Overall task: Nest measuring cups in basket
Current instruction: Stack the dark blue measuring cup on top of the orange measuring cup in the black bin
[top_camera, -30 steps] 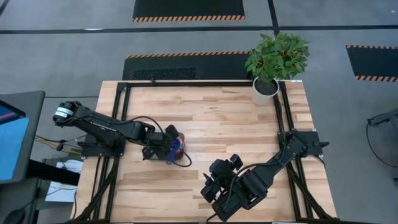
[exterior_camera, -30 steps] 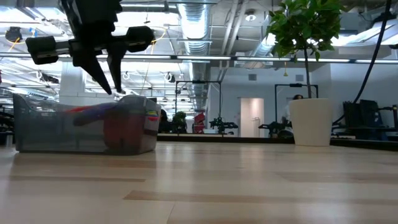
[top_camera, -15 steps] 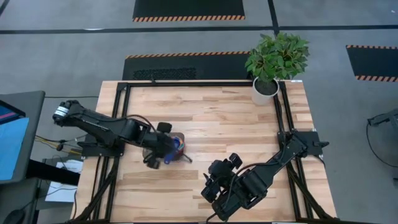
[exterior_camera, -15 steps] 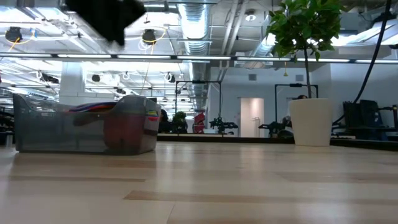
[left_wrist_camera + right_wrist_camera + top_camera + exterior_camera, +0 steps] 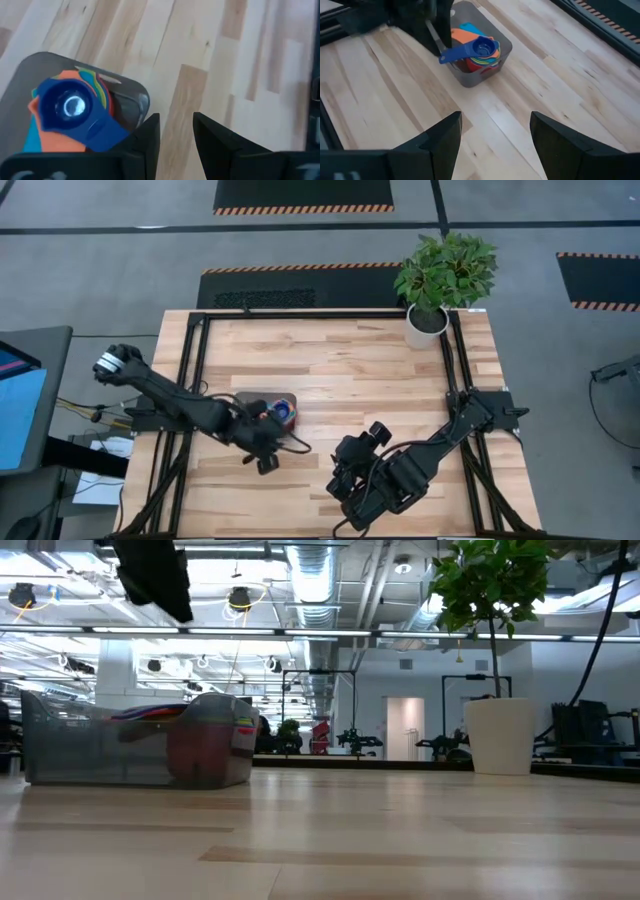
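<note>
The dark grey translucent basket [image 5: 250, 398] stands on the table left of centre, also seen in the low view [image 5: 60, 745]. The measuring cups sit stacked inside it, the dark blue cup [image 5: 70, 107] on top with its handle over the rim; orange, red and light blue edges show below it [image 5: 470, 50]. My left gripper [image 5: 264, 458] hovers just beyond the basket's near side, open and empty [image 5: 176, 117]. My right gripper [image 5: 345, 480] waits open near the table's near edge, facing the basket [image 5: 495, 125].
A white plant pot [image 5: 427, 323] with a leafy plant stands at the far right corner, also seen in the low view [image 5: 497, 735]. Black frame rails border the table. Bare wood lies between the basket and the pot.
My left gripper has risen from just above the basket and drawn back toward the table's near edge, its fingers still in the low view, near the top edge. The basket has stayed where it was, but the dark blue cup has shifted inside it.
</note>
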